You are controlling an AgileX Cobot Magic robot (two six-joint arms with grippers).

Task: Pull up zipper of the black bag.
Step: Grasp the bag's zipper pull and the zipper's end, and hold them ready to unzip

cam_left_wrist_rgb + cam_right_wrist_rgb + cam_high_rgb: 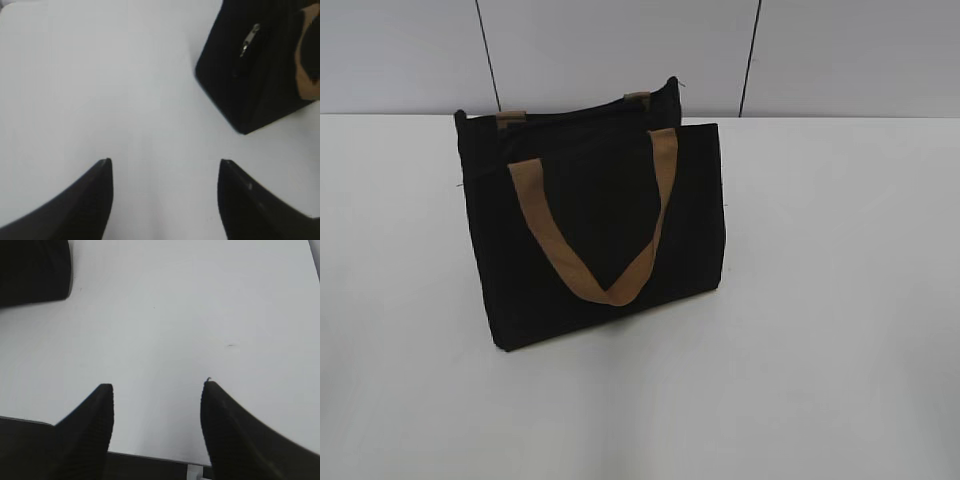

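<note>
From the outside camera I see the black bag [595, 225] standing on the white table [840, 300], its tan strap handle [610, 225] hanging in a V down the front face, with neither of my claws in that picture. Through my left wrist camera, my left claw [165, 167] hangs spread wide over bare table, holding nothing, and the bag's corner lies ahead and to the right of it, well apart, with the small silvery pull of the zipper [250, 40] showing there. Through my right wrist camera, my right claw [157, 390] is likewise spread and empty, with an edge of the bag ahead and far to its left.
</note>
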